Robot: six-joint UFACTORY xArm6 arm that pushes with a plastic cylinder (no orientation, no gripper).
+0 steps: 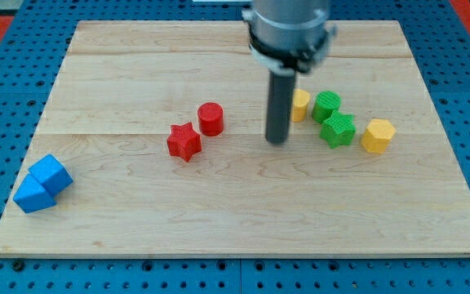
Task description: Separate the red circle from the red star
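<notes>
Red circle (210, 118) sits just beside the red star (184, 141), mid-desk (219, 212).
I have no jaws; my tip (277, 140) stands right of both. Pushing leftward could shove circle into star, moving them together.

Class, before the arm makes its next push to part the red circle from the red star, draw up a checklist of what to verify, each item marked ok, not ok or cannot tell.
1. Both targets in view: red circle and red star unhidden. Ok.
2. Already separated? They sit close together, circle to the star's upper right; whether they touch, cannot tell. Not ok.
3. My tip located: to the view's right of the pair, apart from both. Ok.
4. Path from tip to circle free of blocks. Ok.
5. Tip clear of the yellow block behind the rod: cannot tell.
6. Space on the board beyond the circle to push it. Ok.
</notes>
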